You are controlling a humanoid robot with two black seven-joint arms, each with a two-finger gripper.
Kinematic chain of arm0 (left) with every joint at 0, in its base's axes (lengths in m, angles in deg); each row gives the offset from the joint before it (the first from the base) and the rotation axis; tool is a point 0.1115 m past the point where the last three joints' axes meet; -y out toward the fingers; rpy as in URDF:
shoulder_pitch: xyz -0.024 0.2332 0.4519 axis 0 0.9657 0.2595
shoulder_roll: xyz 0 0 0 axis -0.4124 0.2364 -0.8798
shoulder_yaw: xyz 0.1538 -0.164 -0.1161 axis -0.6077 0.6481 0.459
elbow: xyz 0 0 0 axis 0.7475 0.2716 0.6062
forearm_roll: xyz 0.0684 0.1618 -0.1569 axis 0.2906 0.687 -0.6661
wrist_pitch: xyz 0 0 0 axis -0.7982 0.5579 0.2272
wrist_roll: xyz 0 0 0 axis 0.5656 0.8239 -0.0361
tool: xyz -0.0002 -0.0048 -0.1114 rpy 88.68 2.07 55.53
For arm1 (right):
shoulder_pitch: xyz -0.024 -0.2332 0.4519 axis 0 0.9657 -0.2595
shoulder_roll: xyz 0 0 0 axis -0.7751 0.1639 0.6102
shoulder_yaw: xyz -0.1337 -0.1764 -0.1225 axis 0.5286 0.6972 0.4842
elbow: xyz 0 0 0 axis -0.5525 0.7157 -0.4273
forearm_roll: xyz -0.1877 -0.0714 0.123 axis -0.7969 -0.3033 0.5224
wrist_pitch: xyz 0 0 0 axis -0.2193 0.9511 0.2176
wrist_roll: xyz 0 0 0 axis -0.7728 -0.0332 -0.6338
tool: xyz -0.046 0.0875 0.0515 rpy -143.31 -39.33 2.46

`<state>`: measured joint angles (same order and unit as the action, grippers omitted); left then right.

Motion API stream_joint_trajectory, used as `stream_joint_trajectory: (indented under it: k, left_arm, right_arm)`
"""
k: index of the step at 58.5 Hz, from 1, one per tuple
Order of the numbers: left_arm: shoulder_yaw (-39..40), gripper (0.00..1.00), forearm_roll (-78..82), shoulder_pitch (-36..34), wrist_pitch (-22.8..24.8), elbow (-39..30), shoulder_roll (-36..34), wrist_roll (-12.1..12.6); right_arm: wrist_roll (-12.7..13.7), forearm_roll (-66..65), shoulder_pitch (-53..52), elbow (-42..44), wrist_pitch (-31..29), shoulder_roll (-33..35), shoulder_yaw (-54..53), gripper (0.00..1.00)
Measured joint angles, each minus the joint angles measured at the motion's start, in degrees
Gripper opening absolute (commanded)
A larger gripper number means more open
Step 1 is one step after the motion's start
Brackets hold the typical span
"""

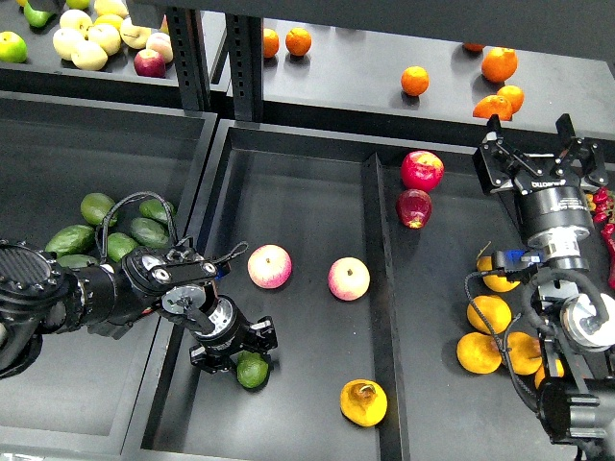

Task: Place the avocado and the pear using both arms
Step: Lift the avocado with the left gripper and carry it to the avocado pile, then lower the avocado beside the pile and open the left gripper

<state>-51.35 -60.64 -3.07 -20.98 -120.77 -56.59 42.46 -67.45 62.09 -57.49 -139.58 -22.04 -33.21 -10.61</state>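
The glossy green avocado (pixel 253 371) is low in the middle tray (pixel 288 182), near its front left, at the tip of my left gripper (pixel 236 351). The gripper's fingers stand on either side of its upper part and look shut on it. The golden pear (pixel 363 402) with a brown patch lies on the same tray's floor at the front right, free of both grippers. My right gripper (pixel 531 136) is open and empty, raised over the back of the right tray, far from the pear.
Two pink-yellow apples (pixel 270 266) (pixel 349 279) lie mid-tray. Darker avocados (pixel 120 230) lie in the left tray. Two red apples (pixel 422 170) and yellow-orange fruit (pixel 488 314) lie in the right tray past the divider (pixel 381 288). A back shelf holds oranges (pixel 414 81) and pale apples (pixel 88 43).
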Motion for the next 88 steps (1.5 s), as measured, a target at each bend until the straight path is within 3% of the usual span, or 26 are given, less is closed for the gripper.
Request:
stream_joint_trajectory:
  k: [18, 39, 54, 88]
  left_arm:
    - [1.7, 0.16, 0.1, -3.0, 0.0, 0.2, -10.2, 0.0]
    - [1.5, 0.17, 0.8, -0.5, 0.0, 0.9, -21.5, 0.0]
    - [1.9, 0.19, 1.4, 5.4, 0.0, 1.0, -21.0, 0.0]
    - [2.0, 0.28, 3.3, 11.0, 0.0, 2.6, -15.4, 0.0]
  right_arm:
    - [0.0, 0.0, 0.1, 0.0, 0.0, 0.0, 0.0, 1.00]
    - [0.0, 0.0, 0.1, -0.1, 0.0, 0.0, 0.0, 1.00]
    - [0.0, 0.0, 0.8, -0.4, 0.0, 0.0, 0.0, 1.00]
    - [0.0, 0.0, 2.0, -0.8, -0.7, 0.0, -0.1, 1.00]
